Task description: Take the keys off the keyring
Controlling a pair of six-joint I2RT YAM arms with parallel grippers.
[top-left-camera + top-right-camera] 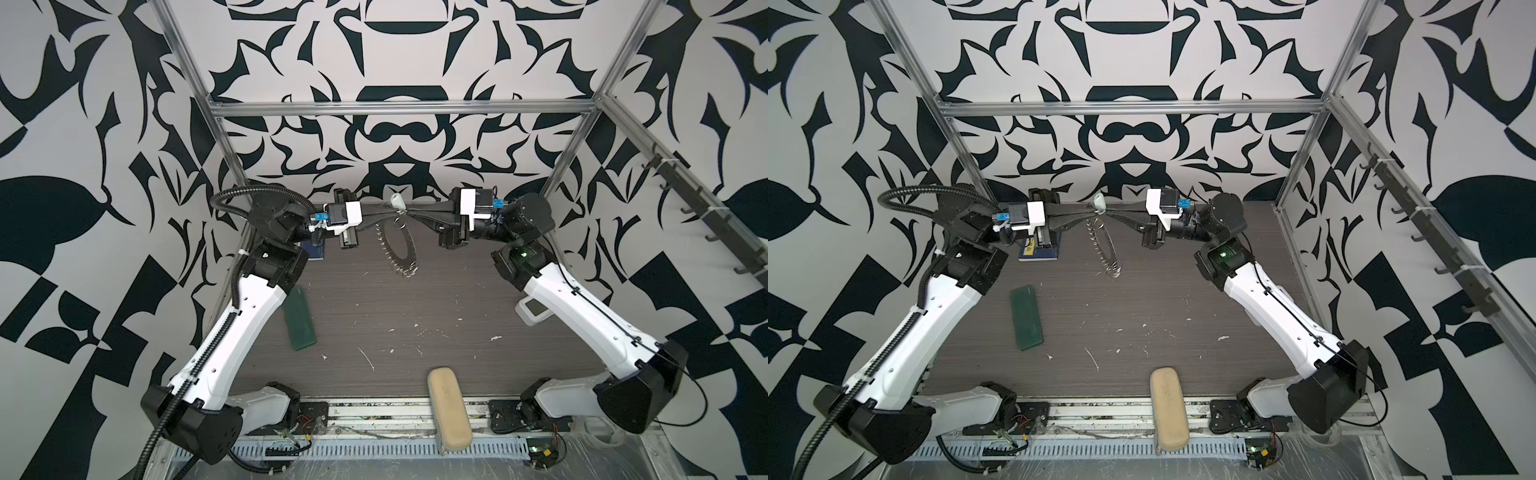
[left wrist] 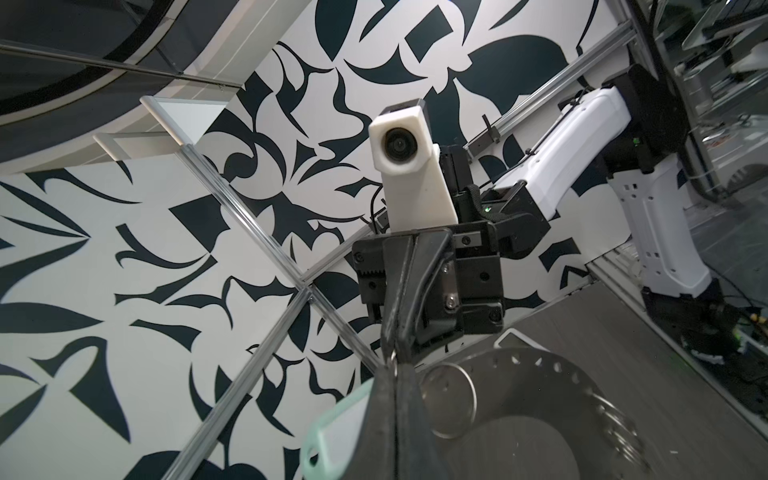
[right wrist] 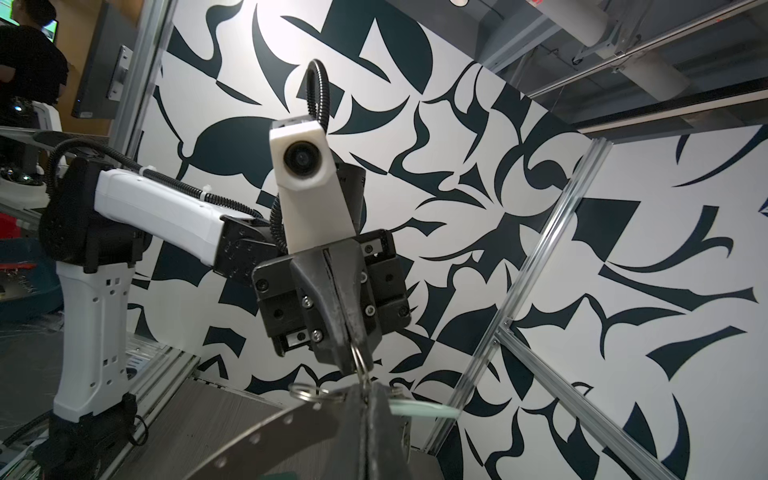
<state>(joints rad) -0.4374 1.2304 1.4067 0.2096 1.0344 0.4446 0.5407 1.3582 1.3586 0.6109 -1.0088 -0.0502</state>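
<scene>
My two grippers meet tip to tip above the far middle of the table. The left gripper (image 1: pixel 395 214) (image 2: pixel 392 368) and the right gripper (image 1: pixel 409 212) (image 3: pixel 368 386) are both shut on one small split ring (image 3: pixel 358 357) between them. The key, a pale oval tag (image 1: pixel 397 201) (image 1: pixel 1099 202) (image 2: pixel 332 432) (image 3: pixel 424 409), sticks up beside the tips. The keyring, a large silver hoop with toothed edge (image 1: pixel 397 249) (image 1: pixel 1105 249) (image 2: pixel 582 374) (image 3: pixel 266 432), hangs below them clear of the table. A second small ring (image 1: pixel 400 224) (image 2: pixel 449 399) (image 3: pixel 307 390) dangles at the hoop's top.
A green case (image 1: pixel 300 318) lies at the left, a beige case (image 1: pixel 449 409) on the front edge, and a white device (image 1: pixel 534 309) under the right arm. A dark blue card (image 1: pixel 1040 249) lies below the left wrist. Frame posts and a hook rail (image 1: pixel 706 224) bound the sides.
</scene>
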